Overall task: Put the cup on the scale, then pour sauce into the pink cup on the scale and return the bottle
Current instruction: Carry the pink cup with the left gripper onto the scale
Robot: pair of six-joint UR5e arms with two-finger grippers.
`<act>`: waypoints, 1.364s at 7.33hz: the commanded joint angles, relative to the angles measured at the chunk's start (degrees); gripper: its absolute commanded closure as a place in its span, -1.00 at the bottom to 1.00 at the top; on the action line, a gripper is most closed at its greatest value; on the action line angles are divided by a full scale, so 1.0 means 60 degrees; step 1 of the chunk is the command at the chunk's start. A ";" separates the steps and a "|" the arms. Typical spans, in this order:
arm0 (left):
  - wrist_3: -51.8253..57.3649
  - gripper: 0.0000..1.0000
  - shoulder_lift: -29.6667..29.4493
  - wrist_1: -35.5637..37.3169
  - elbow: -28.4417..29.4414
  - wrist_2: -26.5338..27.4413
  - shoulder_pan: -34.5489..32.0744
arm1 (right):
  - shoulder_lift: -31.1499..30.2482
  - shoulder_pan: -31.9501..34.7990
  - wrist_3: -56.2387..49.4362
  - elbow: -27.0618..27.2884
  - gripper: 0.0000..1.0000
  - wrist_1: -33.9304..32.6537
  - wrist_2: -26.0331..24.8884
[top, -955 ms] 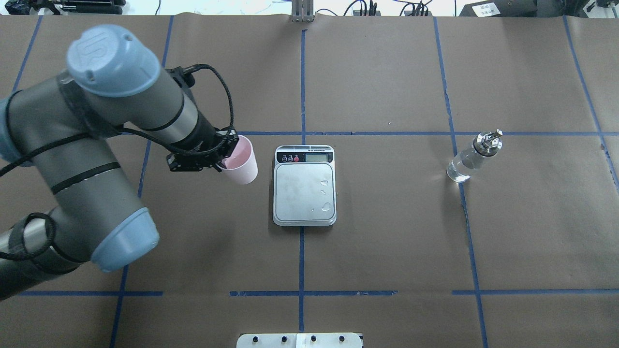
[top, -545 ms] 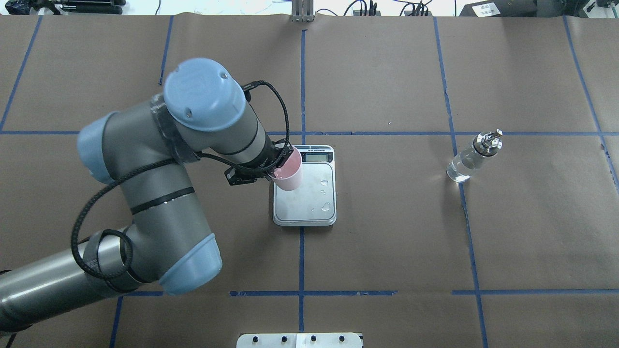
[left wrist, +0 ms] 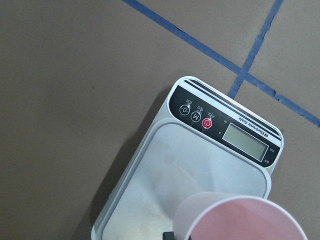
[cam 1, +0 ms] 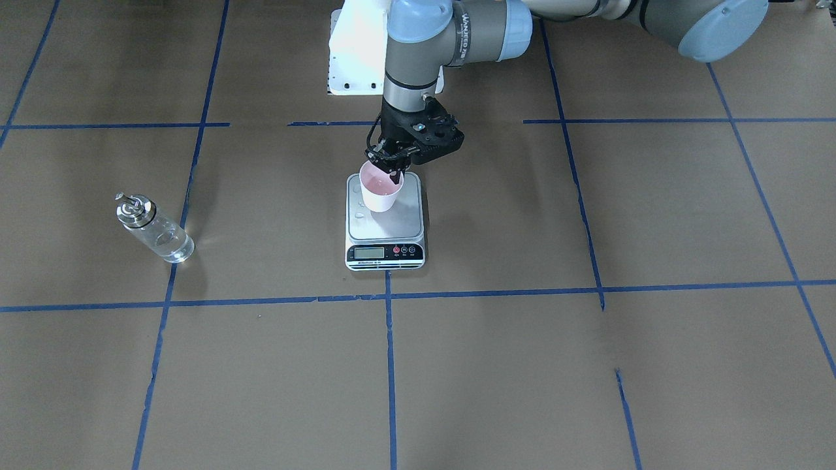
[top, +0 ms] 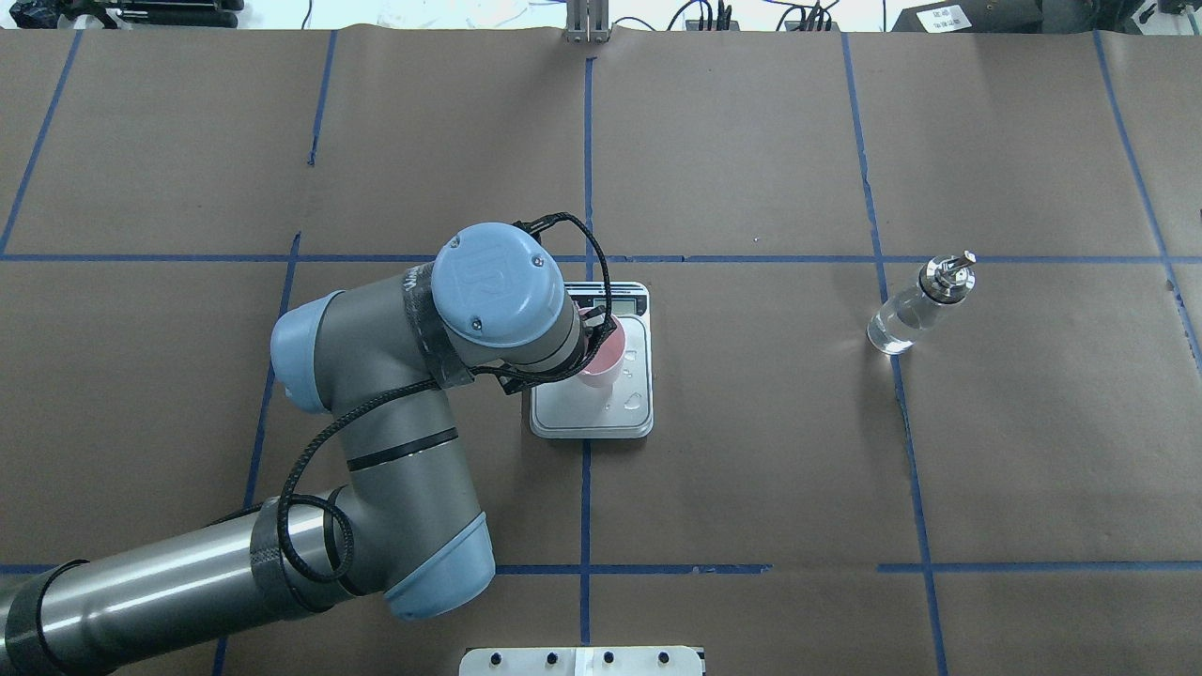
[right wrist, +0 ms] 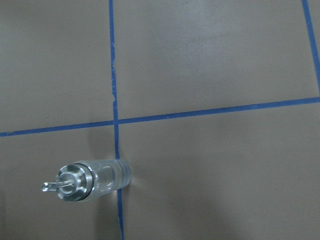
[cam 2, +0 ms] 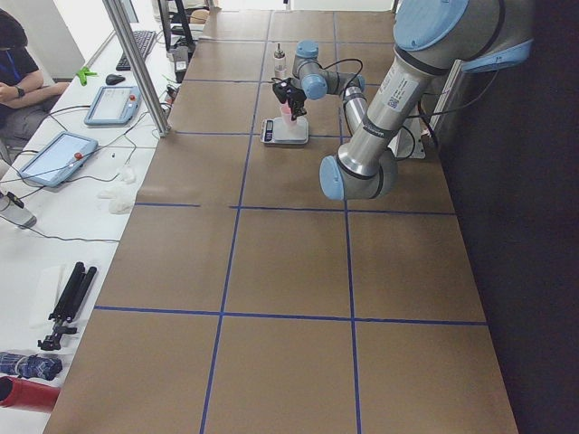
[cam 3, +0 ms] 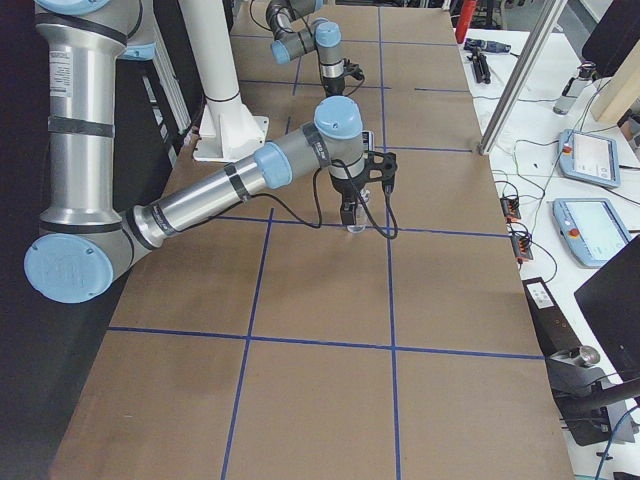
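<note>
holding the cup (cam 1: 379, 194) by its rim in my left gripper (cam 1: 394, 175): one finger is inside the cup, the other outside, and the wall is pinched between them. the cup is upright, mouth up, over the steel platform of the scale (cam 1: 400, 223). i cannot tell whether its base touches the platform. the left wrist view shows the pink rim at its lower edge, with the display and three round buttons beyond it. a few droplets (top: 636, 402) lie on the platform, on the side away from my left arm.

the bottle (cam 1: 157, 232) stands well apart from the scale on brown paper, on a blue tape line (right wrist: 114, 80). clear sauce (cam 1: 171, 247) shows through the glass and the metal spout is on top. my right wrist view looks down on it.

my right gripper (cam 3: 350, 210) shows only in the right side view, and it is wide open.
</note>
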 commanded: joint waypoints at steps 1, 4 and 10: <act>0.0005 1.00 0.0016 -0.0027 0.0070 0.0052 0.0026 | -0.0228 -0.0650 0.1449 0.1050 -1.00 -0.0012 -0.0053; 0.0107 1.00 0.0060 -0.0027 0.0099 0.0052 0.0011 | -0.0361 -0.1485 0.2580 0.1755 -1.00 -0.0012 -0.0285; 0.1305 -1.00 0.0030 0.0061 -0.0806 -0.0834 -0.0892 | -0.0449 -0.5577 0.5901 0.3016 -1.00 0.0003 -0.4227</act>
